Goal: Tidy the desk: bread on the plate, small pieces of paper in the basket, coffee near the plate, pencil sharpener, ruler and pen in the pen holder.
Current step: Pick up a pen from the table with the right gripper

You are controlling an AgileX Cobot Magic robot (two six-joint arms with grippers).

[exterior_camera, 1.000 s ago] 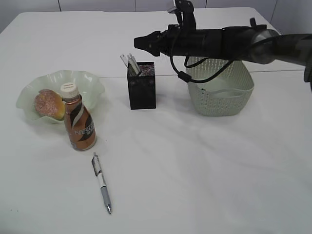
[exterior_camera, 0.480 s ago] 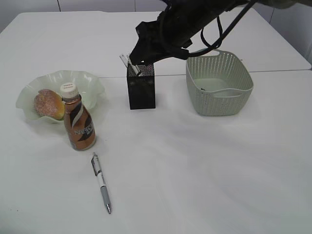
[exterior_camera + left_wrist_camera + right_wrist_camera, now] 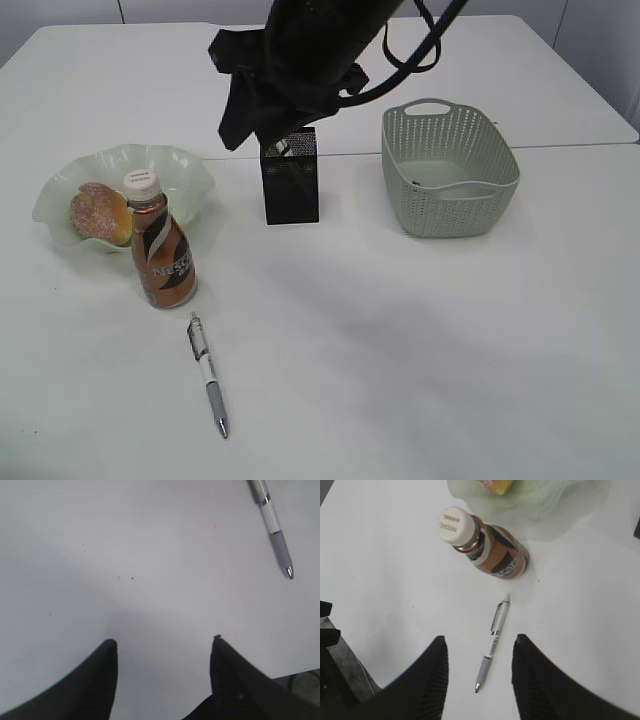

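A white and grey pen lies on the table in front of the brown coffee bottle. The bottle stands upright against the front of the pale green wavy plate, which holds the bread. The black mesh pen holder stands mid-table, its top partly hidden by my right arm. My right gripper hangs open high above the table, left of the holder. The right wrist view shows the pen between its open jaws, far below, with the bottle beyond. My left gripper is open and empty; the pen lies ahead to its right.
A pale green perforated basket with handles stands right of the pen holder. The right arm and its cables span from the top right across the holder. A table seam runs behind the plate and the basket.
My right arm has swung left and toward the camera and now hides the pen holder's top. The objects on the table have not moved.
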